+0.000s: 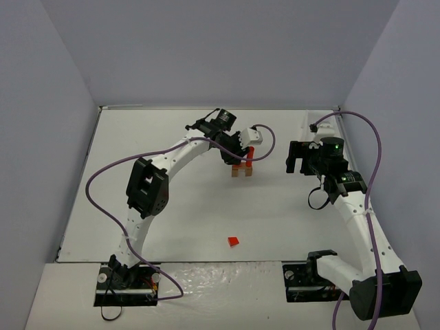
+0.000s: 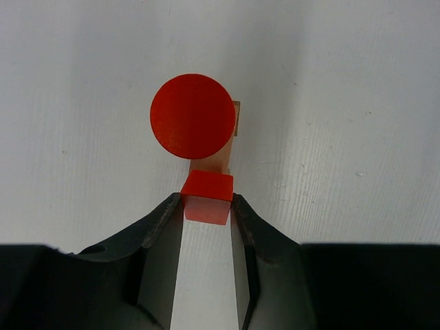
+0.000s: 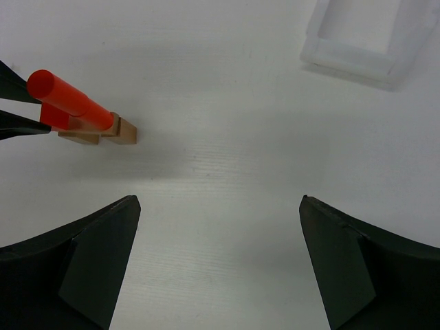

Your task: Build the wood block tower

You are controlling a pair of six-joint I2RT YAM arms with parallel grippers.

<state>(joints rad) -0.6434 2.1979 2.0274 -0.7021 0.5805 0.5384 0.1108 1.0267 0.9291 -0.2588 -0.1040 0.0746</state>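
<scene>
Pinched between the fingertips of my left claw (image 2: 206, 206) is a small red block (image 2: 206, 196), the jaws drawn in tight against its sides. Just past the tips, the tan block (image 2: 218, 161) sits on the bench (image 2: 344, 137) with a red cylinder (image 2: 192, 117) standing upright on it. My held block is at the tan block's near end; whether it touches, I cannot tell.

My right claw (image 3: 220, 199) is spread wide and holds nothing. The tan block and cylinder stand ahead to its left, a white tray (image 3: 357, 48) ahead to its right. A red wedge (image 1: 234, 241) lies alone, well behind my left claw.
</scene>
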